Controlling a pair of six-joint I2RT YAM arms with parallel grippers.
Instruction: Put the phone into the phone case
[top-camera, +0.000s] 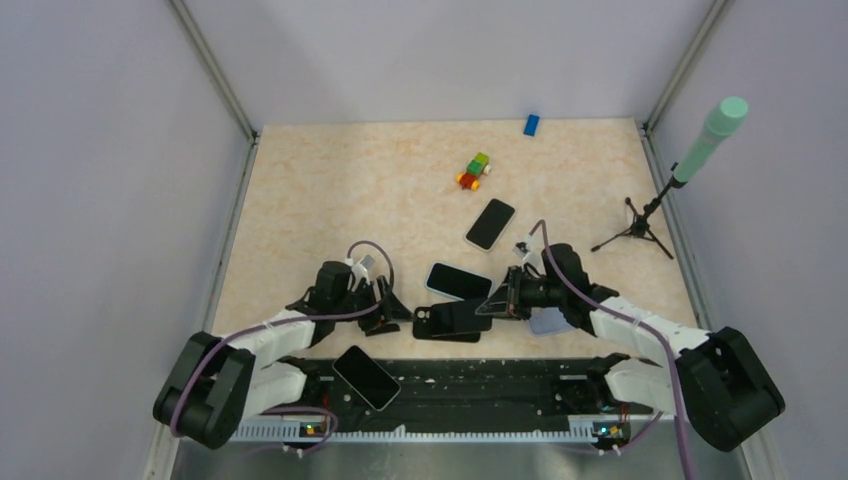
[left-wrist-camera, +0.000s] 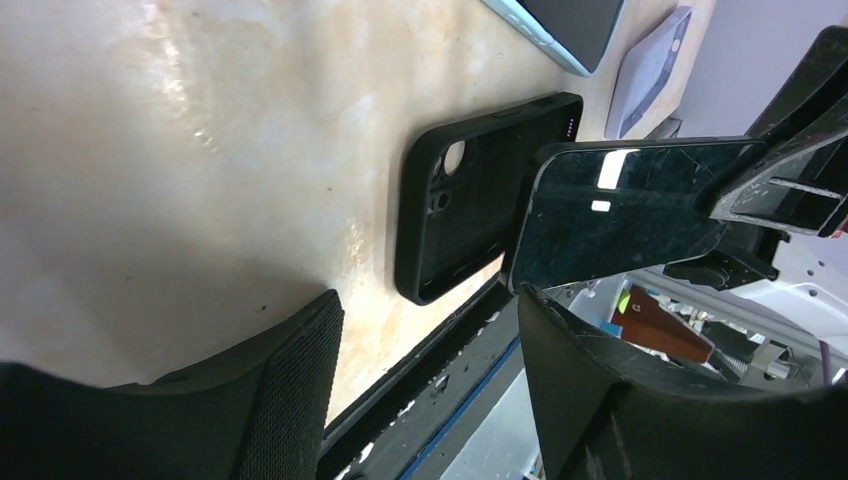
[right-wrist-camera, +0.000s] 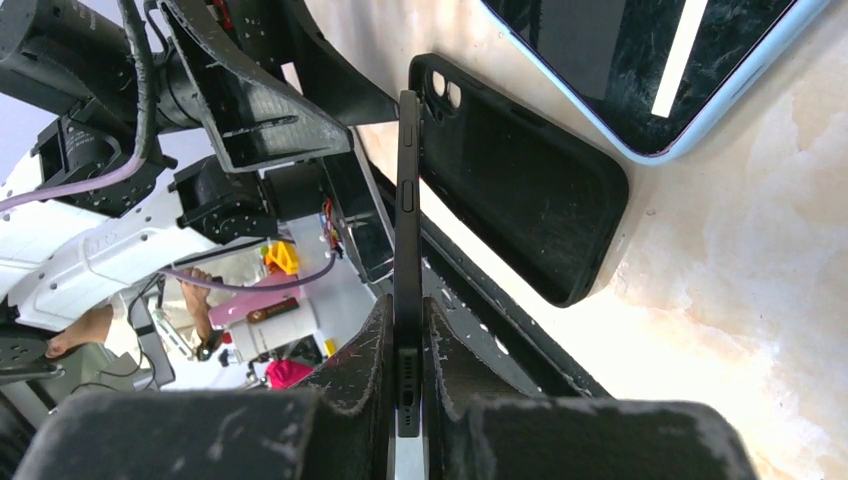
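Spare phone (top-camera: 366, 377) lay on the arms' base rail (top-camera: 480, 385), near-left of the phone case (left-wrist-camera: 465, 200). Left gripper (top-camera: 392, 308) sat just left of the case, low over the counter (top-camera: 330, 190), released: jaws apart, nothing btwn them. The case was black and lay flat on the counter, open side up, camera cutout twd the left gripper. Black phone (left-wrist-camera: 620, 215) hung tilted over the case's right part; couldn't tell if it touched. Right gripper (right-wrist-camera: 407, 305), right of the case, was clenched on that phone's right end. Blue-edged phone (top-camera: 458, 281) lay screen-up just behind the case. Lavender item (top-camera: 550, 322) lay right of the case, partly under the right arm. Another dark phone (top-camera: 490, 224) lay further back-right. Toy blocks (top-camera: 474, 172) and blue block (top-camera: 531, 124) were well behind; mic tripod (top-camera: 640, 232) far right.
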